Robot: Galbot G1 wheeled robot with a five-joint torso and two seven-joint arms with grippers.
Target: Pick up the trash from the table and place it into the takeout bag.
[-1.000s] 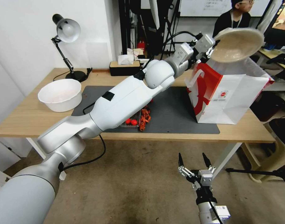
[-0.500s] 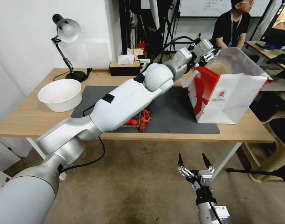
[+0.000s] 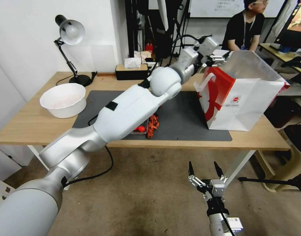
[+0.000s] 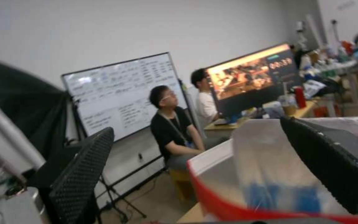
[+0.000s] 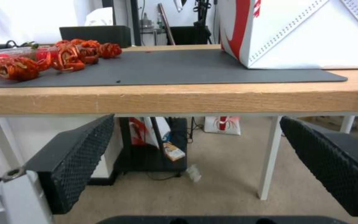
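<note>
A shared office or robotics lab — a light-wood table (image 3: 32, 126) on white legs stands against a plain white wall; behind the table a whiteboard (image 4: 121, 90) covered in handwriting leans by the wall; beside the whiteboard a large monitor (image 4: 253, 79) glows on a cluttered desk; black stands and cables rise behind the table — a desk lamp (image 3: 70, 49) sits on the table's back corner.

Left gripper (image 4: 199, 161): fingers spread wide, nothing between them | Takeout bag (image 4: 228, 205): open mouth, red rim just beneath the gripper, blurred blue shape inside | Background: whiteboard (image 4: 121, 90), lit monitor (image 4: 251, 79)
</note>
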